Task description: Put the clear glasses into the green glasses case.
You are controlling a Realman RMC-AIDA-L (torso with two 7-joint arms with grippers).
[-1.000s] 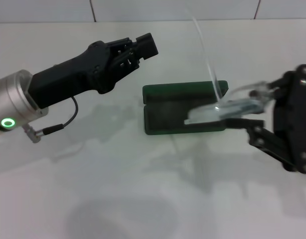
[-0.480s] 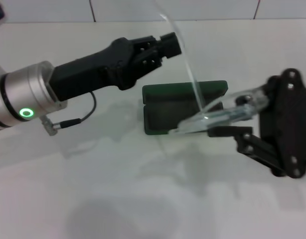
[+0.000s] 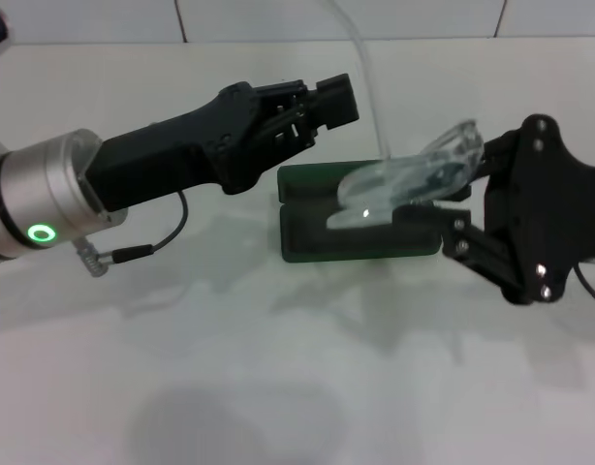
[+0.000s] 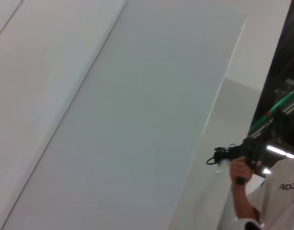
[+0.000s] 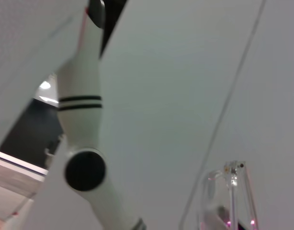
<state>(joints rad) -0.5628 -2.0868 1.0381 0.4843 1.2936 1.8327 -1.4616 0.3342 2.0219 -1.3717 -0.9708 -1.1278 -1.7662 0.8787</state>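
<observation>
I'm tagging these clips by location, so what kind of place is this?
Probably a robotics lab test bench: a plain white table against white wall panels, and a person holding a handheld device.

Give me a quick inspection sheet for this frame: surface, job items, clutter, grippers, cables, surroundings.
Surface: white table, bare.
Job's things: green glasses case lies open on the table; clear glasses held tilted above it, one temple arm sticking up.
Clutter: nothing seen.
Grippers: right gripper shut on the glasses, over the case's right end; left gripper hovers above the case's far left corner, holding nothing.
Cables: thin black cable loops under the left arm's wrist.
Surroundings: white tiled wall behind the table.
</observation>
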